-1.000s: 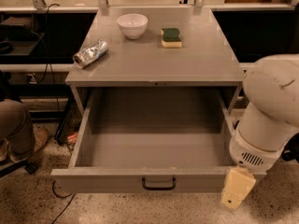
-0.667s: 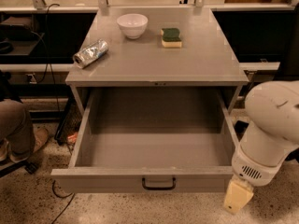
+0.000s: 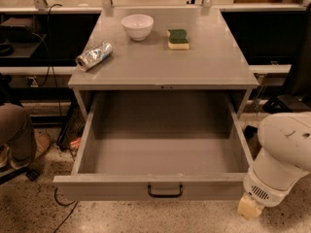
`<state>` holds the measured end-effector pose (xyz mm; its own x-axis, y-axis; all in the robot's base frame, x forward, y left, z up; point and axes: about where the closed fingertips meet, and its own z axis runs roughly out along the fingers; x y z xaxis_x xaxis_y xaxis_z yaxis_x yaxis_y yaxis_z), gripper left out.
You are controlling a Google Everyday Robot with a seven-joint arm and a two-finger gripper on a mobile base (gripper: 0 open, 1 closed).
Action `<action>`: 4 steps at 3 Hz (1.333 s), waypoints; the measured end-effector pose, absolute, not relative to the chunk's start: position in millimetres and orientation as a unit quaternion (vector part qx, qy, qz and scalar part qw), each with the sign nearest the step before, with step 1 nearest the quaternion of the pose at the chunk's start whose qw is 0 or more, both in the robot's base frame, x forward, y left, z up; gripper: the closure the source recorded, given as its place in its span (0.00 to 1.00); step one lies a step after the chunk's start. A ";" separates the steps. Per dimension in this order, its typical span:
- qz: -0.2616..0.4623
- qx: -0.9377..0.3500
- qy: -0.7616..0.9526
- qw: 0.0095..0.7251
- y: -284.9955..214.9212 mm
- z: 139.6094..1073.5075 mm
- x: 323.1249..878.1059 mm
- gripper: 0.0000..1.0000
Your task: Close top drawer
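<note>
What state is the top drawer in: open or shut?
Open: the top drawer juts out, interior exposed; the gripper sits by its front right corner.

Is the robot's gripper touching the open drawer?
Cannot tell. The camera view shows the gripper low beside a front corner of the top drawer, no plain gap or contact.

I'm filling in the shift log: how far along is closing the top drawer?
Nothing looks done yet: the big grey metal top drawer stands pulled far out. In hand: the robot's hand hangs low beside the right end of the flat front panel, not on the black bar handle. Left: push the front in until it sits flush with the grey cabinet.
</note>
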<state>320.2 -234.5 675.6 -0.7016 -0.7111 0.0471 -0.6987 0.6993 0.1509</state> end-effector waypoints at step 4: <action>-0.051 0.342 -0.935 -0.078 -225.6 651.2 380.1 1.00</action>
